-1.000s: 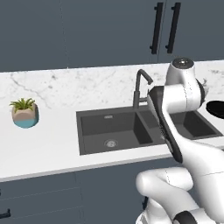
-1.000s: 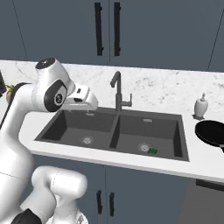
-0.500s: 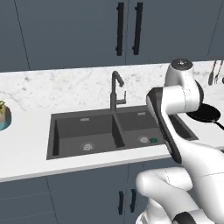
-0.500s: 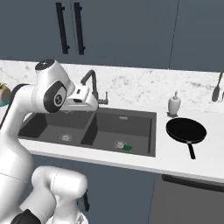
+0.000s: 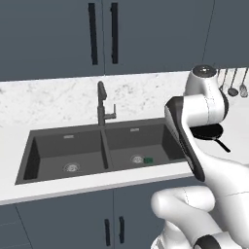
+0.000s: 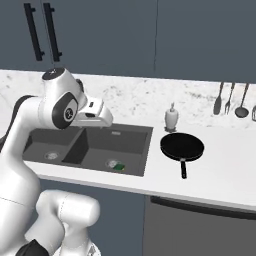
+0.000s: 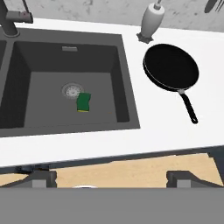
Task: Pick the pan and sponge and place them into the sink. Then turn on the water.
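Note:
The black pan [image 7: 171, 67] lies on the white counter right of the sink [image 7: 125, 83], its long handle [image 7: 189, 107] pointing toward the counter's front edge. The right base view shows the pan [image 6: 182, 147] fully, while my arm covers part of the pan [image 5: 210, 132] in the left base view. The sponge [image 7: 83, 102], green top up, rests on the right basin floor beside the drain [image 7: 71, 90]; it is also at sponge [image 5: 148, 160] and sponge [image 6: 119, 167]. My gripper [image 7: 112, 178] hangs open and empty above the counter's front edge. No water runs from the faucet [image 5: 102, 104].
A white soap dispenser [image 6: 171, 118] stands just behind the pan. Several metal utensils [image 6: 231, 99] hang on the back wall at the right. Dark cabinets [image 5: 103, 34] hang above the counter. The left basin [image 5: 65, 153] holds nothing.
The base has driven to the right, so the whole scene slid left and the pan came into fuller view. The sponge stays in the basin and the gripper stays open.

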Controlling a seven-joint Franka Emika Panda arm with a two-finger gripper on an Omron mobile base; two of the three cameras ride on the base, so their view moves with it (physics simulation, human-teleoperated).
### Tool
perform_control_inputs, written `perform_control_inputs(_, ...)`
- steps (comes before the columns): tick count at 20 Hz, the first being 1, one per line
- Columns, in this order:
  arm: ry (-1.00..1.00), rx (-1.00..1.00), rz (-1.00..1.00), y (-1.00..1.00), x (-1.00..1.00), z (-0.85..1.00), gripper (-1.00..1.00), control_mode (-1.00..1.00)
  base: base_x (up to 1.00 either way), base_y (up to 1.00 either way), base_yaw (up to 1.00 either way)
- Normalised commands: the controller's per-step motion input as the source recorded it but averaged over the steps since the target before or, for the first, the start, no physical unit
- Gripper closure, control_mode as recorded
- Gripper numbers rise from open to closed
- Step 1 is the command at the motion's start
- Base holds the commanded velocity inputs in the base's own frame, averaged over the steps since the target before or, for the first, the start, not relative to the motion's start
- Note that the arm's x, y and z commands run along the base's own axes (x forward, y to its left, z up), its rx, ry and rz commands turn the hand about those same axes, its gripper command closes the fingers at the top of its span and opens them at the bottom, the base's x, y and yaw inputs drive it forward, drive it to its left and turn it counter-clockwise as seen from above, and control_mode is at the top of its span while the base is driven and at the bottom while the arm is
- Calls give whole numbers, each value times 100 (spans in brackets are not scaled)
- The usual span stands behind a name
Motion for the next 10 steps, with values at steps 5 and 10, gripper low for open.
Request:
perform_control_inputs(5,0,0,0,0,0,0,-100,100,42,0,-1)
perform_control_inputs(10,0,0,0,0,0,0,-100,100,52,0,0)
